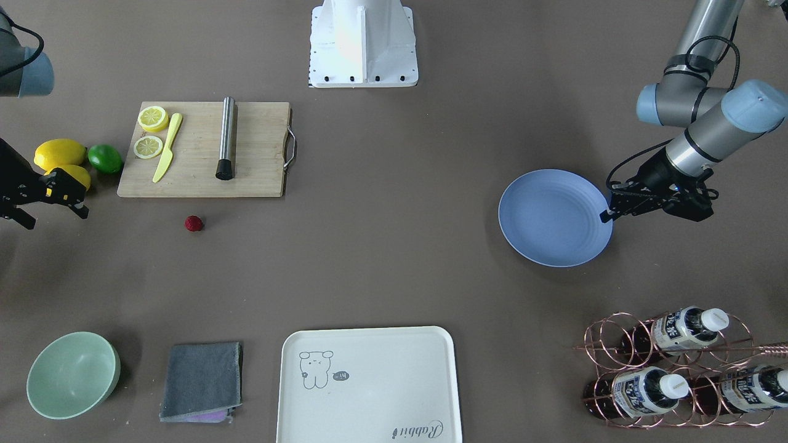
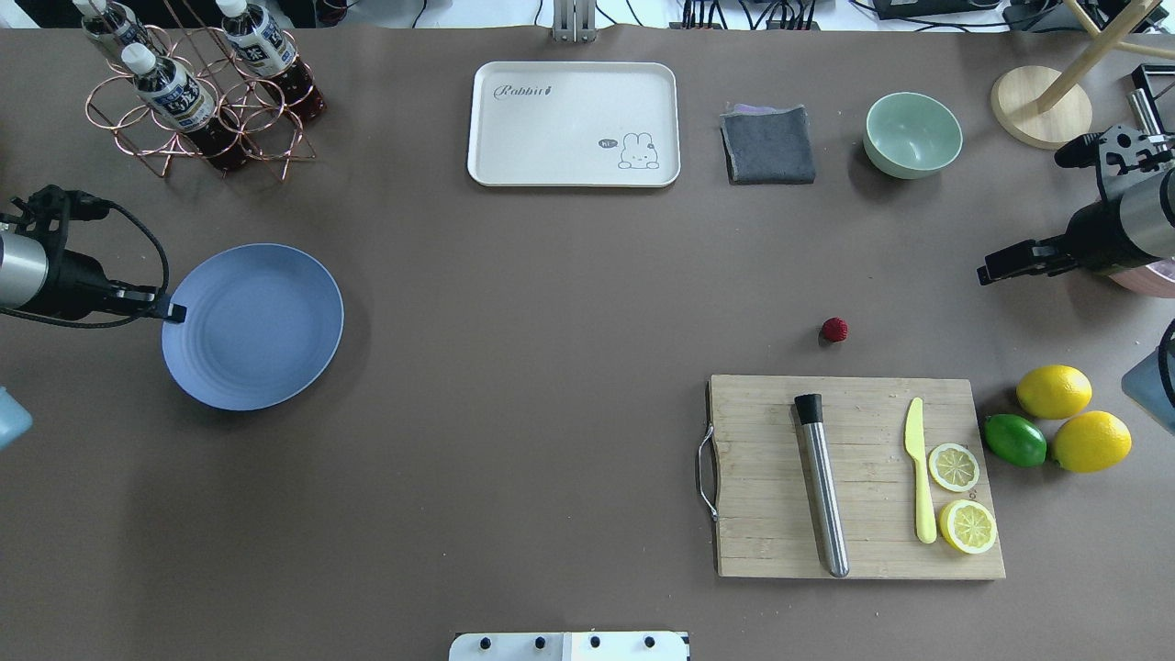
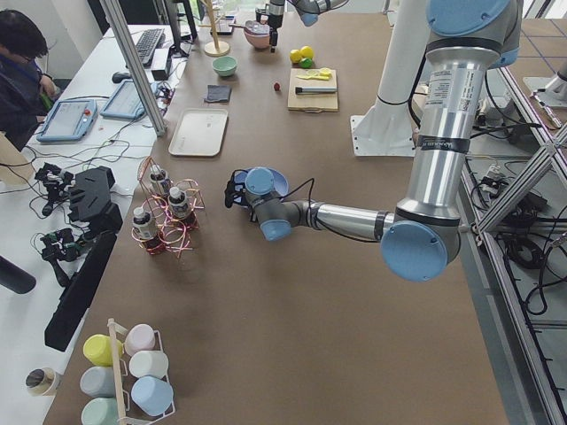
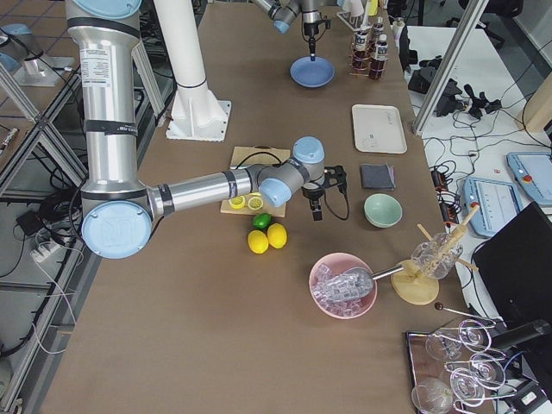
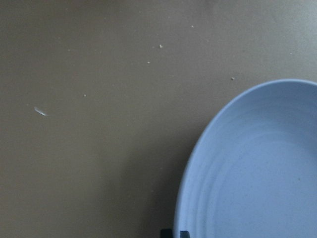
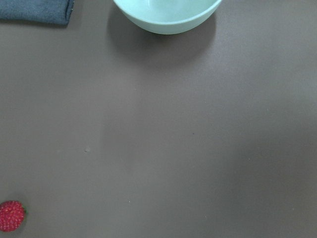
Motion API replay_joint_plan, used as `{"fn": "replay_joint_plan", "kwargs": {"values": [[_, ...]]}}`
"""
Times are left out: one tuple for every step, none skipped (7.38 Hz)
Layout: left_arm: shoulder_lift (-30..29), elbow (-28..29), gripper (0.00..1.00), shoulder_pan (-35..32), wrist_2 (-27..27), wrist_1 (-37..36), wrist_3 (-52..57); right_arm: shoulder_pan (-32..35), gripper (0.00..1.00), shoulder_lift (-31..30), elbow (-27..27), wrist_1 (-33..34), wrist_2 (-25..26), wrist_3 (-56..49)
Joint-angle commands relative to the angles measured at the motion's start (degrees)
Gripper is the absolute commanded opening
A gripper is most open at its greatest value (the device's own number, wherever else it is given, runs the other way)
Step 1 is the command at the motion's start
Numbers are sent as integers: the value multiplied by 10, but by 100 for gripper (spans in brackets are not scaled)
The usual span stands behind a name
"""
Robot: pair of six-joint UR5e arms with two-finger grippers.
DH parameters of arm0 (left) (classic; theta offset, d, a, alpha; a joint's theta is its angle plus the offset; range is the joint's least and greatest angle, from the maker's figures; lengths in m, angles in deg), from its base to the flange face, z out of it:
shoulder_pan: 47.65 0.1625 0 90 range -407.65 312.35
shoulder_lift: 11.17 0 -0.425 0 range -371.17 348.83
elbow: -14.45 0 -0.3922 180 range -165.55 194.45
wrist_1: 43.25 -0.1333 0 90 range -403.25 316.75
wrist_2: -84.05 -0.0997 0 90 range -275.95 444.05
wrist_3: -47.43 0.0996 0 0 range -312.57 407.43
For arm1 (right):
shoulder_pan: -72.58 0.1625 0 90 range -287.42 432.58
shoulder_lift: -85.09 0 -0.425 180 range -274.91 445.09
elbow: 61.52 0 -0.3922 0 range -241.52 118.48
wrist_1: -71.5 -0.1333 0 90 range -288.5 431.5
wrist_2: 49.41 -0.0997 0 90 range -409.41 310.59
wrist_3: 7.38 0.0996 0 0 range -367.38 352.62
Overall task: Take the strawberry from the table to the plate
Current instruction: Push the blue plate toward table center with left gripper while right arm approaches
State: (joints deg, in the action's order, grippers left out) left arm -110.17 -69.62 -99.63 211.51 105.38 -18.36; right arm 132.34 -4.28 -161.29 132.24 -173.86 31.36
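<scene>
Overhead exterior: strawberry on table, well apart from right gripper; jaws' state unclear.

Side desk with keyboard beside aluminium posts

Cream tray: script "Rabbit"; speech bubble "hi~" beside drawn animal. Bottle labels unreadable.

strawberry beside cutting board, plate well apart
</scene>
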Motion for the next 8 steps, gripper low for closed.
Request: {"fn": "replay_joint_plan", "kwargs": {"values": [[-84,-2,0,69,-58,-46,-103,0,99,-1,-3,0,0,0],[-137,-2,0,104,-91,-98,-118,0,99,-1,-2,0,-1,0],[-168,-2,0,125,-105,-130,-134,0,99,0,-2,0,-2,0],[-180,-2,0,128,-106,-138,-140,0,99,0,-1,0,-2,0],[-188,-1,0,147,-121,-138,-143,0,99,0,-1,-1,-2,0],[-203,0,0,171,-144,-140,-164,0,99,0,-1,0,-2,0],[-215,0,0,183,-163,-155,-172,0,99,0,-1,-1,-3,0],[-219,-2,0,194,-172,-158,-173,0,99,1,0,-1,-3,0]]}}
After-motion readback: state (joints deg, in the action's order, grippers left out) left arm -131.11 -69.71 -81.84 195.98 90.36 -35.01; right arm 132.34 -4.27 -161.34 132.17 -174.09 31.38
